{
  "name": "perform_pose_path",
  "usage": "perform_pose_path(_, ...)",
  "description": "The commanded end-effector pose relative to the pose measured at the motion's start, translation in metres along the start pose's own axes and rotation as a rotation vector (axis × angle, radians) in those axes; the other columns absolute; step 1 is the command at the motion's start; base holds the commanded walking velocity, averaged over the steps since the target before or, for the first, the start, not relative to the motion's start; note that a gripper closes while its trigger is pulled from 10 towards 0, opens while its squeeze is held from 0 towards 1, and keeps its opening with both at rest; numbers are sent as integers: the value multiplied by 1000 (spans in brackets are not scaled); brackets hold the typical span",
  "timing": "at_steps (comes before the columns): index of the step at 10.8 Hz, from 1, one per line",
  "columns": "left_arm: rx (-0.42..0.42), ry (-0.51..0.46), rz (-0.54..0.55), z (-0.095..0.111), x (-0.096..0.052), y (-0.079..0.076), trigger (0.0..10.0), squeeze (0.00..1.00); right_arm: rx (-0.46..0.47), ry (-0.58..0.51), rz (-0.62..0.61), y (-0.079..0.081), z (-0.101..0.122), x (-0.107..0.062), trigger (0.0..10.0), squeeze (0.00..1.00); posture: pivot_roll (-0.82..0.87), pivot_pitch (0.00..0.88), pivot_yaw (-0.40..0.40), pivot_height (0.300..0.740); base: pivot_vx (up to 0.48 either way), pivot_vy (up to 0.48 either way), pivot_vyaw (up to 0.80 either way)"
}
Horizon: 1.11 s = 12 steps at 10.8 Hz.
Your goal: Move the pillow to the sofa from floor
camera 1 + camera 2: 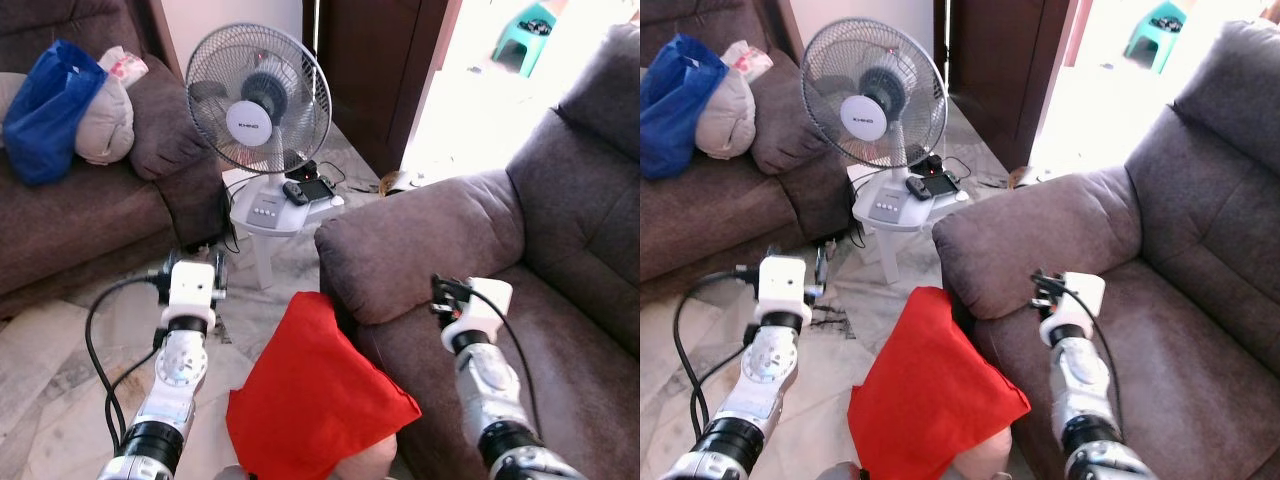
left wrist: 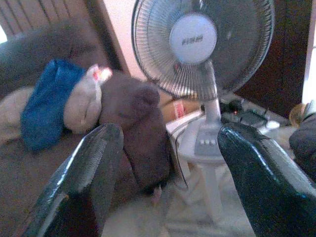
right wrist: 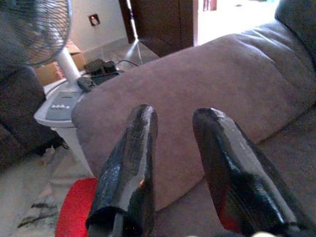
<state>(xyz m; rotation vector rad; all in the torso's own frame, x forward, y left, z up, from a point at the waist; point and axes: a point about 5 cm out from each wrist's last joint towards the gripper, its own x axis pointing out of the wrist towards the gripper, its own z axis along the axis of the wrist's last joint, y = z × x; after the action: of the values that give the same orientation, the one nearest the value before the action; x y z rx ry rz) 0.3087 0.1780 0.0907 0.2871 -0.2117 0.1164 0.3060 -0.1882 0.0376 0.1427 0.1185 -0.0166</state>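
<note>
Red against the grey marble floor (image 1: 60, 360), the pillow (image 1: 315, 395) leans on the front of the sofa (image 1: 450, 240) below its armrest, not yet lifted, while the left gripper (image 2: 165, 163) and right gripper (image 3: 175, 148) hover spread and empty either side, seemingly ready to reach down.
</note>
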Motion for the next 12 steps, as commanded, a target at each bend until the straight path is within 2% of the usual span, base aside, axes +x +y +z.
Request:
perform_pose_path(1,7,-13,-8,2,-2,-2,10000,0,-3,-34,1,-1,3,-2,10000,0,38,36,-56,682,0,0,0)
perform_pose_path(2,11,-19,-28,3,-2,-2,10000,0,21,-70,-3,2,7,-2,10000,0,36,32,-52,682,0,0,0)
perform_pose_path(4,14,-26,-12,7,1,0,10000,0,11,-117,13,12,16,1,10000,0,33,12,-41,682,0,0,0)
perform_pose_path(9,-3,-4,-5,9,3,-1,10000,0,-16,-72,5,7,13,1,10000,0,37,4,-43,682,0,0,0)
perform_pose_path(12,-8,9,8,10,6,2,10000,0,-5,-76,5,7,17,4,10000,0,43,27,-44,634,0,0,0)
